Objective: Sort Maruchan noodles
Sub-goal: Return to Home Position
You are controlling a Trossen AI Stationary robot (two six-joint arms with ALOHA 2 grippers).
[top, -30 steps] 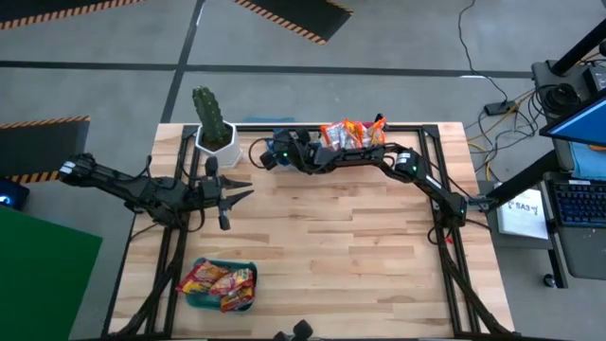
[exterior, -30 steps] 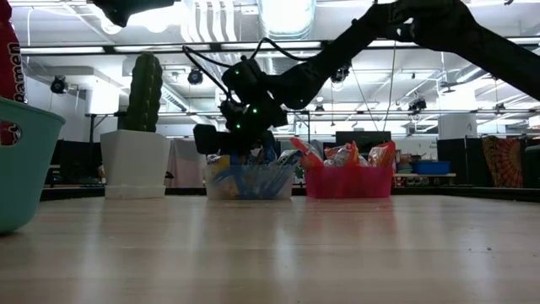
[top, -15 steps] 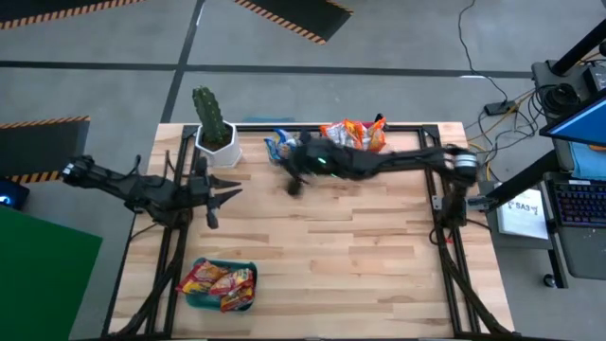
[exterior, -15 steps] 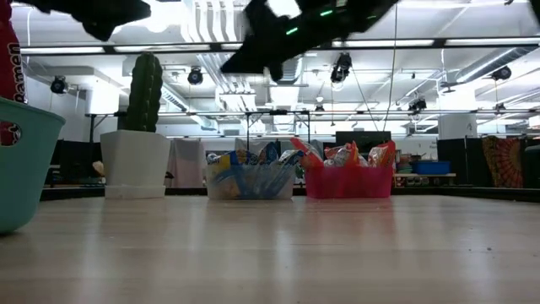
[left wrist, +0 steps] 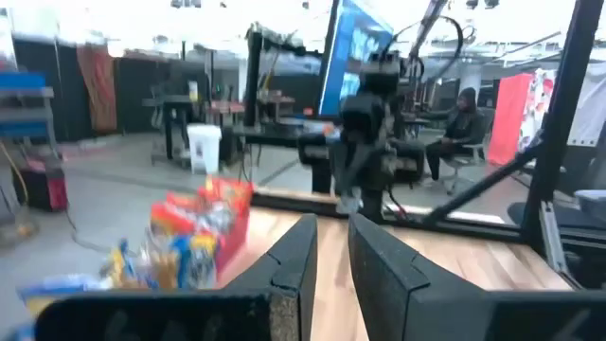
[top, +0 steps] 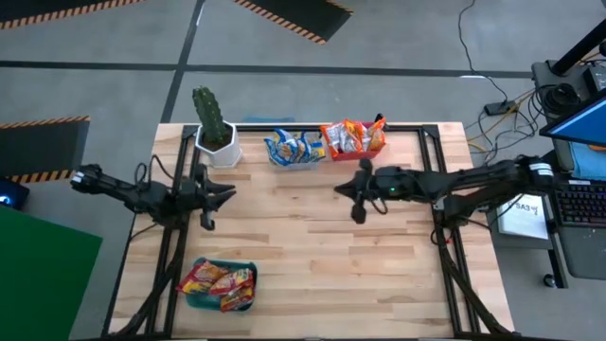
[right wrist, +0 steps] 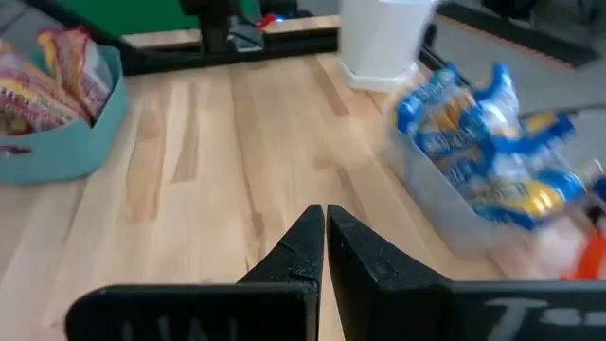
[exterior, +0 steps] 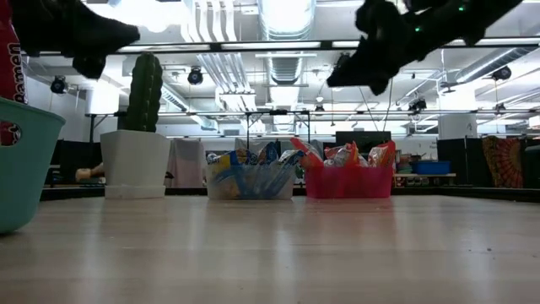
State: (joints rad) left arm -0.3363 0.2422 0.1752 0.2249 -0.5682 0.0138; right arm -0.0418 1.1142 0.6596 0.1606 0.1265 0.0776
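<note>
High view: blue noodle packets [top: 294, 147] sit in the clear bin [top: 296, 162], orange packets [top: 352, 134] in the red bin [top: 351, 152], and red packets [top: 222, 282] in the teal bin [top: 193, 300], which the low view cuts off. The left gripper [top: 210, 198] hovers at the table's left with its fingers narrowly apart. The right gripper [top: 354, 195] is mid-table, fingers together.

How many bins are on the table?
3. A teal bin sits at the front left; a clear bin and a red bin stand side by side at the far edge.

left gripper [left wrist: 332, 227] fingers slightly apart, right gripper [right wrist: 325, 212] fingers together
</note>
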